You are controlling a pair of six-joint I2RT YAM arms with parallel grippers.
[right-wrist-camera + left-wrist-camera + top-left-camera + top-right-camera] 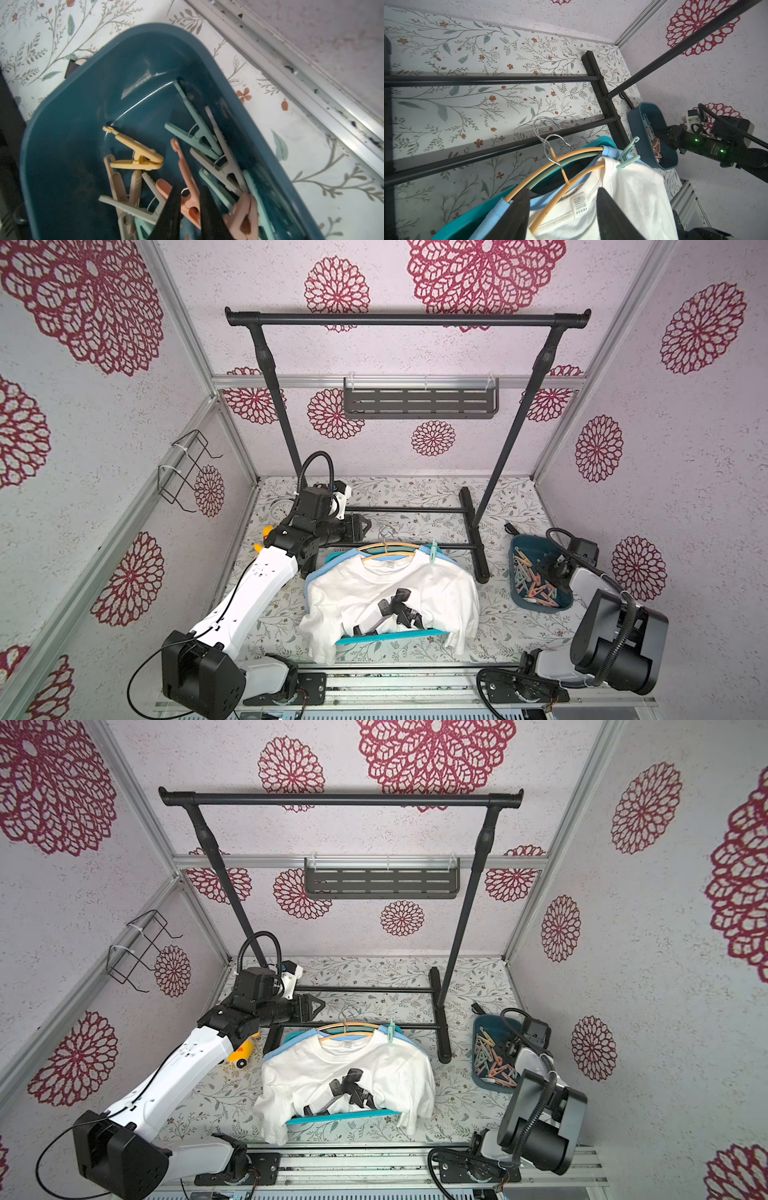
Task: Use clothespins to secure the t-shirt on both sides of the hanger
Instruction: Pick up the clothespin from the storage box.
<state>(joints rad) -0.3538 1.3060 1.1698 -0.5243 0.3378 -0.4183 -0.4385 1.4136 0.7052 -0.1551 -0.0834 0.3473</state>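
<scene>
One pink clothespin beneath right hand fingers, lengthwise, handles pointing outward

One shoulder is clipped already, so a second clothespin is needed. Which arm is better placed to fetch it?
Right: the right claw is inside the blue bin, part open over a pink clothespin. The left claw hovers open by the hangers, away from the bin.

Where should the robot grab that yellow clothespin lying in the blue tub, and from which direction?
By its two splayed handle ends, from straight above. The yellow clothespin lies flat on its side on the floor of the blue tub, mostly clear of the other clothespins, so the jaws could probably drop either side of the handles and squeeze them together.
</scene>
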